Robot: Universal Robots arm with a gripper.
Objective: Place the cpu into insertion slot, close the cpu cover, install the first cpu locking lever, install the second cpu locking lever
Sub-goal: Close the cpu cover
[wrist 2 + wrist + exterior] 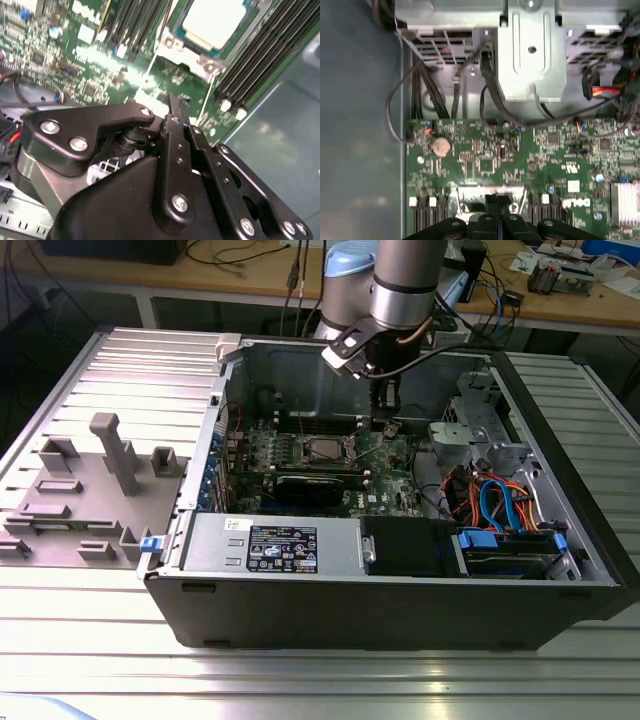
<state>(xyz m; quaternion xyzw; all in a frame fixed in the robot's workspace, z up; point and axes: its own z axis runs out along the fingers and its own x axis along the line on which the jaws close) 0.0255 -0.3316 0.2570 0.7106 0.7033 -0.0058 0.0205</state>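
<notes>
In the exterior view the insertion slot (320,448) sits on the green board inside the open computer case. In the second wrist view the cpu (215,20) shows its pale face in that slot, with the silvery cpu cover (192,56) lying as a frame around it. My gripper (388,423) hangs low over the board, to the exterior view's right of the slot. Its black fingers (174,125) are pressed together with nothing between them, and their tips (492,201) show over the board's edge in the first wrist view. The locking levers can be made out.
A long black graphics card (315,485) lies in front of the slot, and a labelled power supply (280,545) sits at the case front. Cables and a drive cage (500,515) fill the right. Memory slots (260,55) flank the socket. A grey fixture (100,480) stands outside on the left.
</notes>
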